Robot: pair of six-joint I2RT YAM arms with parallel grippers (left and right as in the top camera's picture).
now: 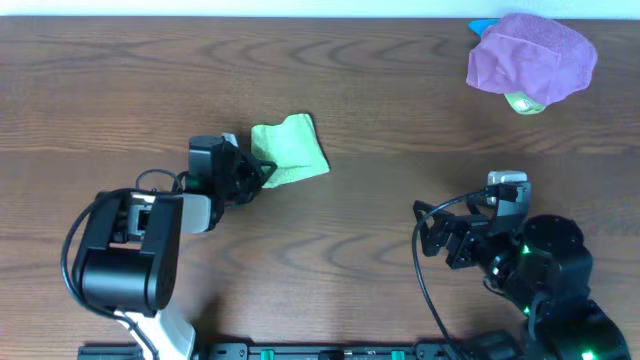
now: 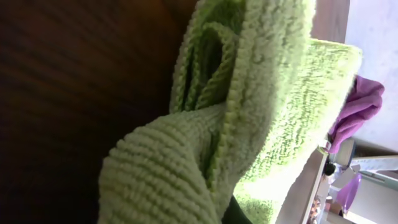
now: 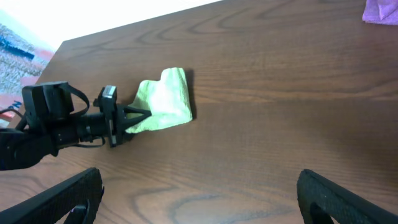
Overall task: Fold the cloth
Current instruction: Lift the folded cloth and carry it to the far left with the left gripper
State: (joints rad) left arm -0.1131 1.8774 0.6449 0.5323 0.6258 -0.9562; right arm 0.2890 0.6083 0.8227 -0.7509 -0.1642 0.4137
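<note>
A green cloth (image 1: pixel 291 148) lies bunched and folded over on the wooden table, left of centre. It fills the left wrist view (image 2: pixel 261 106) and shows in the right wrist view (image 3: pixel 165 99). My left gripper (image 1: pixel 262 172) is at the cloth's lower left corner and looks shut on that edge. My right gripper (image 1: pixel 432 232) is open and empty, far to the right of the cloth; its fingers frame bare table (image 3: pixel 199 193).
A purple cloth (image 1: pixel 532 55) lies heaped over a green object at the back right, with a blue item behind it. The table's far edge runs along the top of the overhead view.
</note>
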